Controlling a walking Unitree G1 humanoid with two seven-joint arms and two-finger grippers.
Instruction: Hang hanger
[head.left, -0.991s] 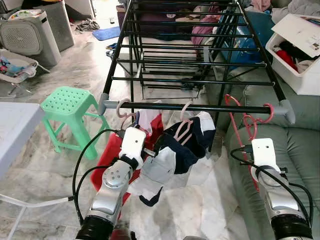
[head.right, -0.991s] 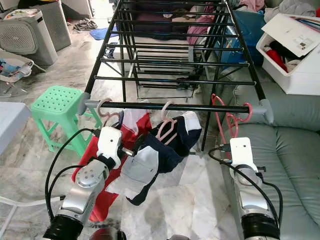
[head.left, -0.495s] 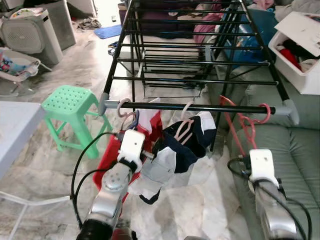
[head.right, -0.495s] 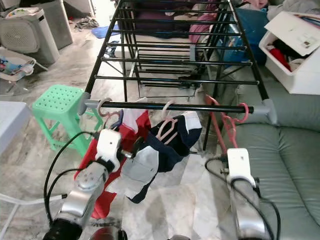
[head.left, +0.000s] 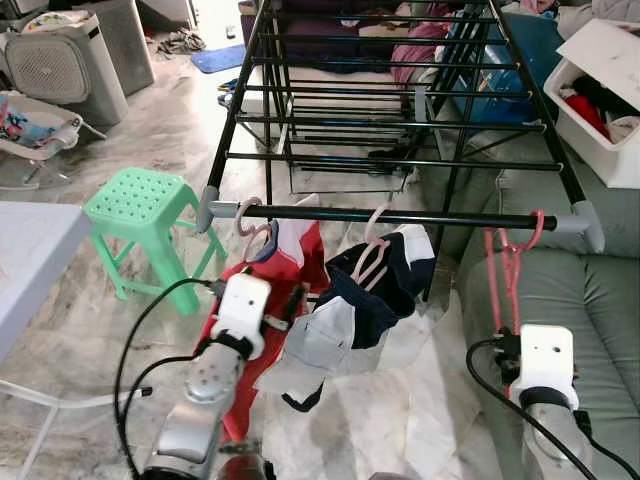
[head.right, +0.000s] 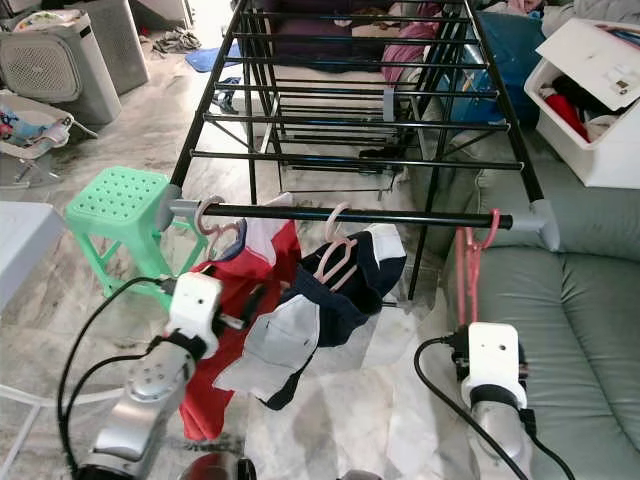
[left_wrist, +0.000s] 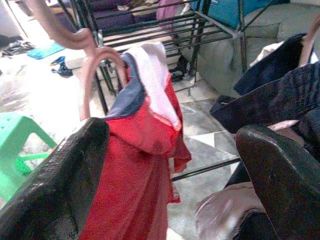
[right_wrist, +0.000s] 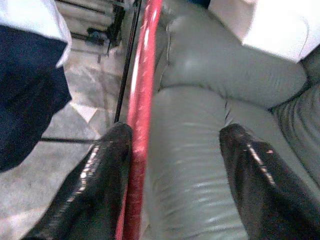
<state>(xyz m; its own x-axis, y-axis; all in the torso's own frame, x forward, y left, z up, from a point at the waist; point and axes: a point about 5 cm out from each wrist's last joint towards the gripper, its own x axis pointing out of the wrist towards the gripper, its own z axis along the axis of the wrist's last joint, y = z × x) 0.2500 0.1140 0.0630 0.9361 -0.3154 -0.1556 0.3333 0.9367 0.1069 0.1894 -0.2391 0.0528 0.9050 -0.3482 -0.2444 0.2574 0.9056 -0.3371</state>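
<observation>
Judging the risk first: the red hanger (head.left: 505, 262) is hooked on the right end of the front black rail (head.left: 400, 216) of the drying rack (head.left: 380, 120), hanging down in front of the green sofa (head.left: 600, 300), and it could be knocked off the rail if the right gripper (right_wrist: 172, 170) is pulled away carelessly, since its jaws are spread wide with the hanger's glossy red bar lying against the inner face of one finger (right_wrist: 95, 180), nothing being clamped; the left gripper (left_wrist: 170, 165) is also held wide open, holding nothing, close to the soft red garment (head.left: 275, 300) on a pink hanger (head.left: 250, 222), where fabric could be snagged; a navy-and-white garment (head.left: 360, 300) hangs beside it; thin rigid metal rails, slick plastic hangers, limp cloth are noted
</observation>
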